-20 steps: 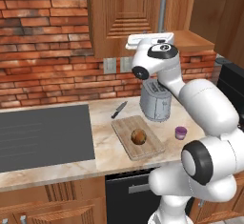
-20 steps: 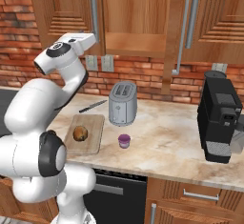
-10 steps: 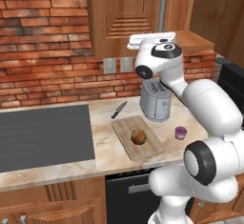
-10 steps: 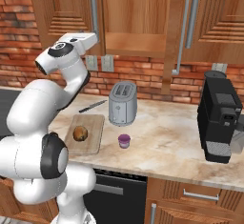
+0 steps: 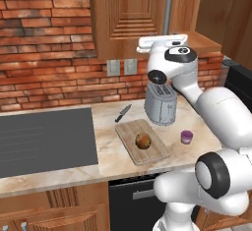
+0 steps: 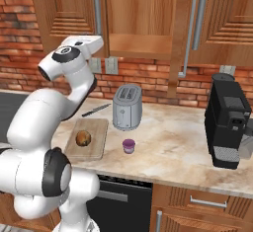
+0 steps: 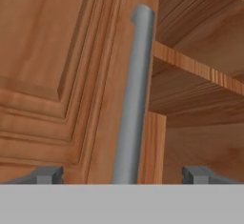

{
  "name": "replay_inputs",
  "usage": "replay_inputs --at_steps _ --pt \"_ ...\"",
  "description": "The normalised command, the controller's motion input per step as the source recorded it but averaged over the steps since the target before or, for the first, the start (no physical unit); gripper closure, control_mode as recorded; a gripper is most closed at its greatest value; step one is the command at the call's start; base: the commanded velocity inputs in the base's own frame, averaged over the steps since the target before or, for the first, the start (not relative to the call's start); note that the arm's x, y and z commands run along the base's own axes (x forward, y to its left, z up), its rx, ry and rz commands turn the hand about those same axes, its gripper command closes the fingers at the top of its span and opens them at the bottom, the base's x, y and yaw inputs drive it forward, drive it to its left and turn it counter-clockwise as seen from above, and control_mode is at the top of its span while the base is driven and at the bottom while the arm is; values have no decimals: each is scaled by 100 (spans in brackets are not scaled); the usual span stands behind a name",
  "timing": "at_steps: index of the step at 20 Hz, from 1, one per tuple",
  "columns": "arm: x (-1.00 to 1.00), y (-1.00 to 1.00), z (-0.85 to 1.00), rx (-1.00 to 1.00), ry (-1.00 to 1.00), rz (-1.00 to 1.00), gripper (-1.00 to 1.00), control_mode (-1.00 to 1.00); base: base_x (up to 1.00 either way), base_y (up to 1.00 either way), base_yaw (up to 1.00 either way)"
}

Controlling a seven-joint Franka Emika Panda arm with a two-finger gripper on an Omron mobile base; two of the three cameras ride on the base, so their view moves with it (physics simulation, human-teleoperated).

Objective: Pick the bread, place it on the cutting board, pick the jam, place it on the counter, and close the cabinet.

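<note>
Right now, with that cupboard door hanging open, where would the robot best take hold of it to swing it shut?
Probably the cabinet door's long silver bar handle. It runs upright along the door's free edge, proud of the wood, so the open end effector can straddle it head-on, a finger on either side, then close.

bread (image 5: 143,140) on cutting board (image 5: 155,152), jam (image 5: 186,136) on counter (image 5: 114,151) beside

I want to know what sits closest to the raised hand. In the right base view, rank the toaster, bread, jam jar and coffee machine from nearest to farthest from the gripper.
From the gripper, up by the cabinet:
1. Toaster, just below and right.
2. Bread, on the cutting board below.
3. Jam jar, on the counter before the toaster; close to the bread's rank.
4. Coffee machine, far right.
</note>
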Motion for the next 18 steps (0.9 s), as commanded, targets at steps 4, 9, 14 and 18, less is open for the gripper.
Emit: replay_inputs --at_steps 4,9,14,18 --pt "-34 -8 0 0 0 2 -100 -100 0 0 0" --pt "-35 -6 0 0 0 3 -100 -100 0 0 0" --pt "-31 -10 0 0 0 3 -100 -100 0 0 0" --pt "-33 -22 0 0 0 7 -100 -100 0 0 0"
